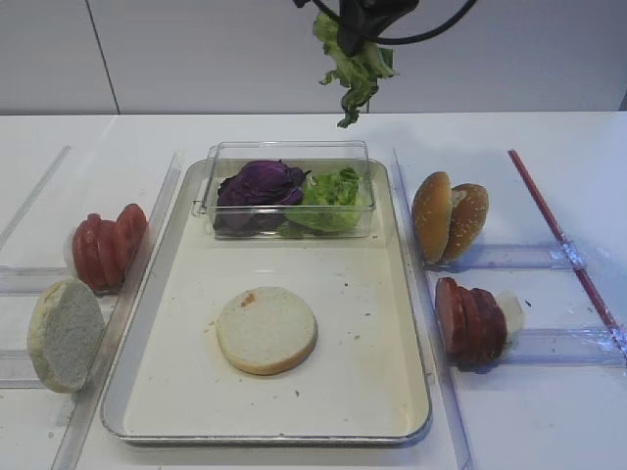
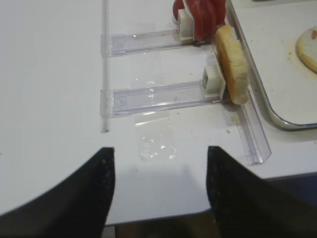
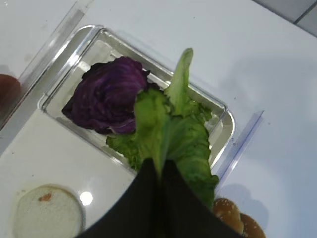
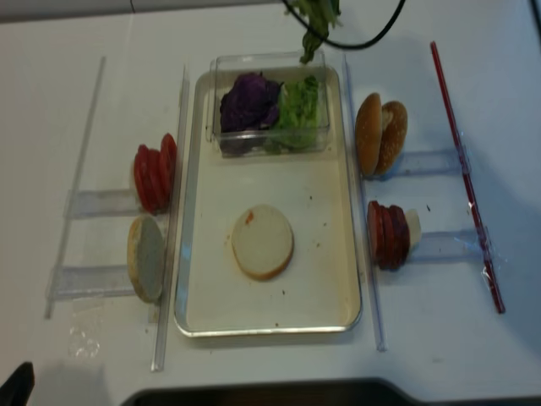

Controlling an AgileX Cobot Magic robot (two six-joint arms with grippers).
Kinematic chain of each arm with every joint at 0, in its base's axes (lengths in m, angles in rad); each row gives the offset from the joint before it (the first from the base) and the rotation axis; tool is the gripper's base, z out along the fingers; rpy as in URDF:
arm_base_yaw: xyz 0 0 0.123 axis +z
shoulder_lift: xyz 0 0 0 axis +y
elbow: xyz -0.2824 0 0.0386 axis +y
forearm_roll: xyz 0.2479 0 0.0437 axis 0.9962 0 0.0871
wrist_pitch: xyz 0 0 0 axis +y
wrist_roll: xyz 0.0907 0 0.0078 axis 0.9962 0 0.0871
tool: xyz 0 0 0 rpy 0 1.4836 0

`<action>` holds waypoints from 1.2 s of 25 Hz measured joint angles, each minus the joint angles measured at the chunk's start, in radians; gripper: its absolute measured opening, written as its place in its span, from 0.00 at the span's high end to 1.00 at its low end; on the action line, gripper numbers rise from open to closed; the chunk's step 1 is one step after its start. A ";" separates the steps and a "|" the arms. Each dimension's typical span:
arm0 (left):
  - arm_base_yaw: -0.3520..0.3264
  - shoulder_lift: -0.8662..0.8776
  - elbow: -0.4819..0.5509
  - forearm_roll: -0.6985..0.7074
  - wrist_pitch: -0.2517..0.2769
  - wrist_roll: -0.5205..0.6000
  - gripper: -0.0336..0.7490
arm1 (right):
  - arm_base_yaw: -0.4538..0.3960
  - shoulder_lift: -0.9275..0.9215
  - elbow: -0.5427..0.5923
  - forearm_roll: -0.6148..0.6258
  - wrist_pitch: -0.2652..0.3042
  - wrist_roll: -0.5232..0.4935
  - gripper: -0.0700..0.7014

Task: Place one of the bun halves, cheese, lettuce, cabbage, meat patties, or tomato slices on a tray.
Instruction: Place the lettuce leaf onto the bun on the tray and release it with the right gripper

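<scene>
Above box, gripper [image 3: 161, 171] clamping lettuce [image 3: 171, 129]

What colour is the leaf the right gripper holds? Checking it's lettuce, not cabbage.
Light green lettuce, clearest in the right wrist view.

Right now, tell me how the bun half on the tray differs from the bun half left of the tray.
The bun half on the tray lies flat, pale cut face up, bearing a small orange smear. The bun half left of the tray stands on edge in a clear holder, outside the tray. Both are round, pale bread halves.
</scene>
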 joint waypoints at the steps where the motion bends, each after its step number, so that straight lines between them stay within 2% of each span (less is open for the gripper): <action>1: 0.000 0.000 0.000 0.000 0.000 0.000 0.42 | 0.000 -0.023 0.026 0.009 0.001 0.000 0.84; 14: 0.000 0.000 0.000 0.000 0.000 0.000 0.42 | 0.000 -0.202 0.328 0.177 0.000 -0.050 0.84; 19: 0.000 0.000 0.000 0.000 0.000 0.000 0.42 | 0.042 -0.213 0.419 0.187 -0.001 -0.066 0.84; 25: 0.000 0.000 0.000 0.000 0.000 0.000 0.42 | 0.130 -0.213 0.460 0.187 -0.006 -0.075 0.84; 30: 0.000 0.000 0.000 0.000 0.000 0.000 0.42 | 0.163 -0.190 0.461 0.187 -0.006 -0.075 0.84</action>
